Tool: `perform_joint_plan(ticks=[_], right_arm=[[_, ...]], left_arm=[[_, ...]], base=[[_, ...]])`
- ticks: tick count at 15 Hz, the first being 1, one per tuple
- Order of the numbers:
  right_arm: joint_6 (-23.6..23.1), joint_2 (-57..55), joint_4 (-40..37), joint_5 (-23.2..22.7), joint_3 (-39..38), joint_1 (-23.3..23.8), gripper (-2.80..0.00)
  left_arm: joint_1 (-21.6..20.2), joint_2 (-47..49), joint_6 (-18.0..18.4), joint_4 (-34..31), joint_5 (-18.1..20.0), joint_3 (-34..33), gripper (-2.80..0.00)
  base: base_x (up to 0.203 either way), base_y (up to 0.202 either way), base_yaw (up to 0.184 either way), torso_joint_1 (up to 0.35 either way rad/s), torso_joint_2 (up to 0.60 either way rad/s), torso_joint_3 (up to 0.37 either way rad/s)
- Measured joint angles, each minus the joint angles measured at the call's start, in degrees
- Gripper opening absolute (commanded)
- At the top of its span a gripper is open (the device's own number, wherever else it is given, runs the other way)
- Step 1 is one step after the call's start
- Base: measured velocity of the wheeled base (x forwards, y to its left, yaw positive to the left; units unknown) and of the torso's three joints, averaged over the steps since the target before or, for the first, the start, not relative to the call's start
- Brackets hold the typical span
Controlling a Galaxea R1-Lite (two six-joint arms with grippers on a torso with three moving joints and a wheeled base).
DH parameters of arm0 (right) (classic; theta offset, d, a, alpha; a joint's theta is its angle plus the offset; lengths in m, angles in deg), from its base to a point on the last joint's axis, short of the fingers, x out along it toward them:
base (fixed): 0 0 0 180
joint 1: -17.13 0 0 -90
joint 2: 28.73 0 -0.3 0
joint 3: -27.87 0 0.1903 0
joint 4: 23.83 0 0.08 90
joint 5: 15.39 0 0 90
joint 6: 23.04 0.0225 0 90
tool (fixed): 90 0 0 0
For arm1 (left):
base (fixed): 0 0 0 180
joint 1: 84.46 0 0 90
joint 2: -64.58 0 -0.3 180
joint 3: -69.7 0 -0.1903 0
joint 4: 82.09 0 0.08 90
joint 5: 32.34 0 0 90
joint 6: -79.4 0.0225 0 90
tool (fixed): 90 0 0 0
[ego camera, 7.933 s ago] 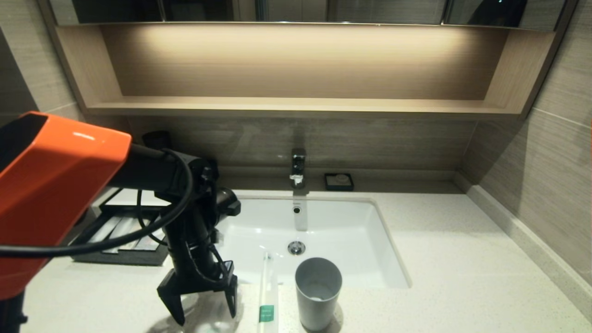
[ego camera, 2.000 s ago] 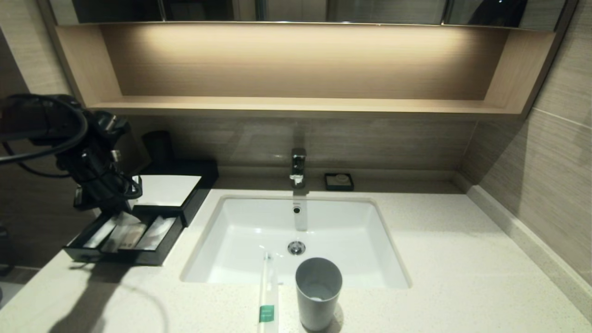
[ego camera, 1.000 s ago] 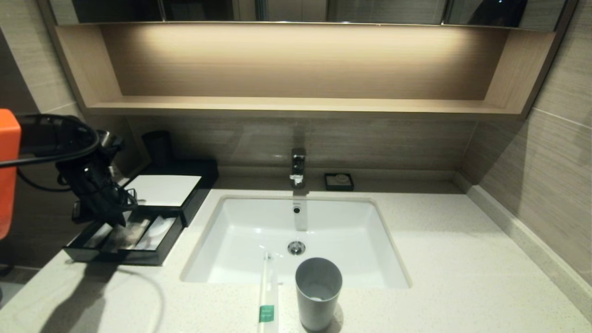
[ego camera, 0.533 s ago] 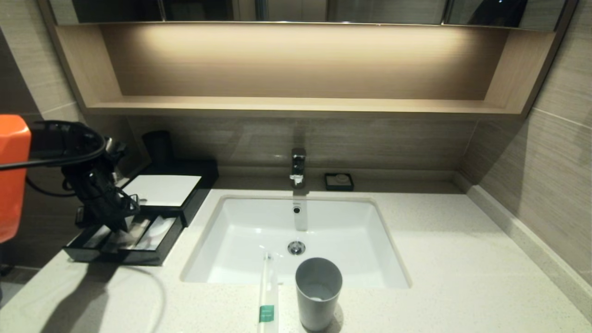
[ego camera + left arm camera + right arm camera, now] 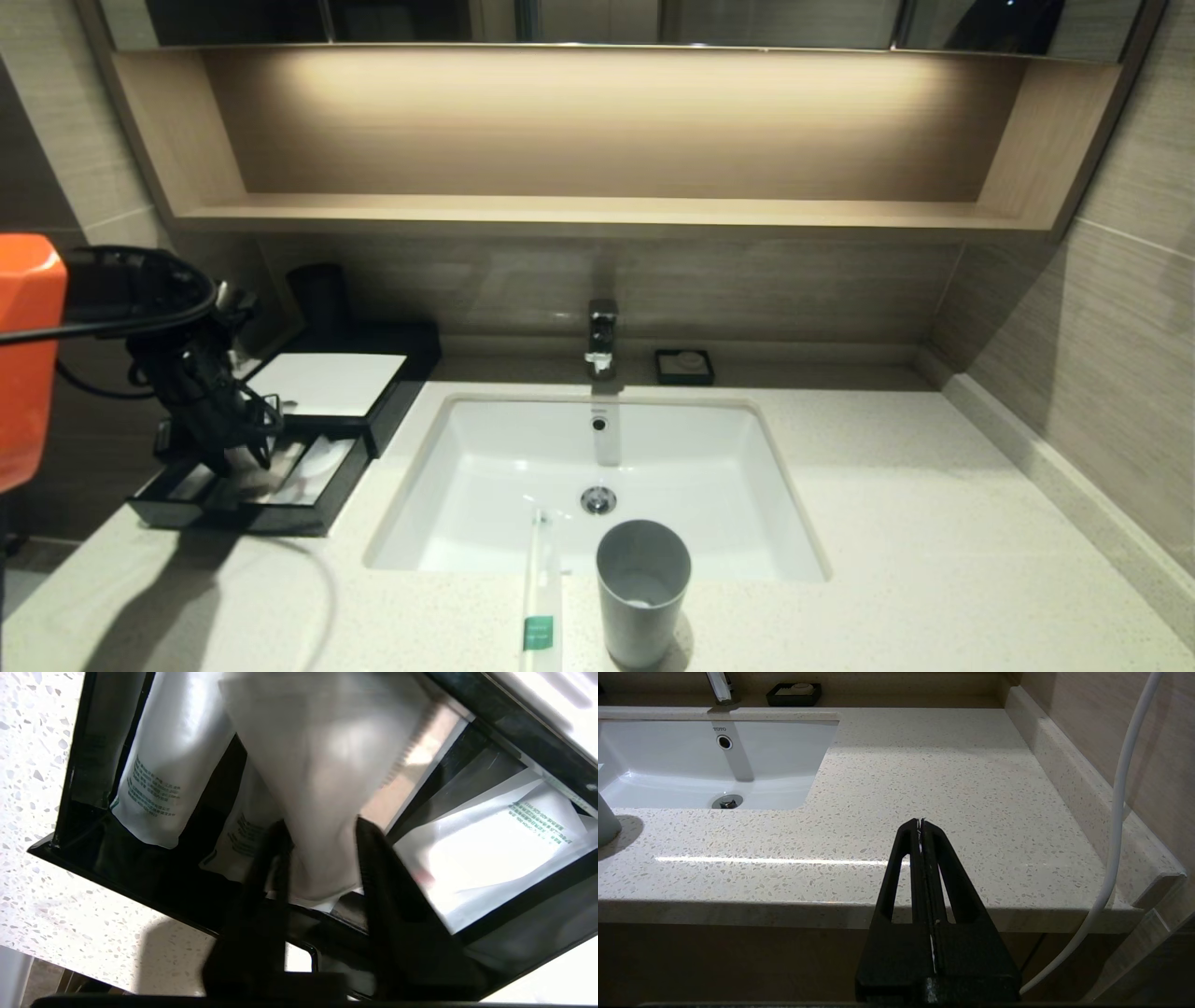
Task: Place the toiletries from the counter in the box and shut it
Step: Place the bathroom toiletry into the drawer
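Counter: box, stick, cup, soap dish.

1. Box: low, black, white flat top panel; middle left of the head view, on the counter left of the sink. Its divided drawer is pulled out toward the frame's lower left.
2. Translucent packet: tilted over the drawer's middle compartment, blurred.
3. Paper-wrapped stick: cream, green band; bottom centre, lying across the sink's front rim.
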Motion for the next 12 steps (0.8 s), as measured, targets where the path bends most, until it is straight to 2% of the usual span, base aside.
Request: perform_joint_plan(ticks=[12], right_arm=[[-0.02,0.0,0.0,-0.02,0.0,0.0,-2.8]], left_arm=[[0.15,-4.6,-0.34,0.32,0.57,-0.06,0.0]], base=[[0.0,0.0,0.0,0.0,0.0,0.0]])
